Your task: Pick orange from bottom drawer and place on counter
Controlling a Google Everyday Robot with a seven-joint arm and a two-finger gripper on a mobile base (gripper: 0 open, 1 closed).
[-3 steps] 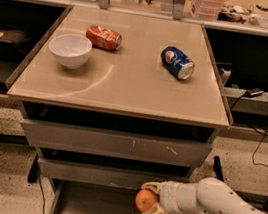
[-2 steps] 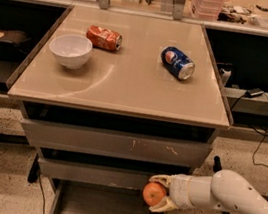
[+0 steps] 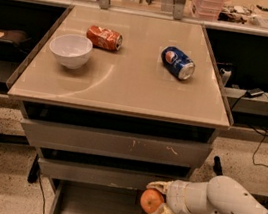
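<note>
The end effector point(image 3: 150, 201) is sitting low at the right of the cabinet, its two pale fingers point(image 3: 160, 186) closing from above and below on the orange point(image 3: 152, 201) and gripping it. The orange is hanging over the right side of the bottom drawer point(image 3: 100, 211), which is standing pulled out with its flat grey floor showing. The white arm point(image 3: 230, 203) is reaching in from the right.

Up on the tabletop point(image 3: 127, 85), a blue can point(image 3: 177, 63) is lying on its side, showing a round red, white and blue mark; its lettering is too small to read. A crushed orange-red can point(image 3: 104, 38) is lying just beside a white bowl point(image 3: 70, 50), its label unreadable as well. Light scuffs are showing on the top drawer front point(image 3: 118, 144).
</note>
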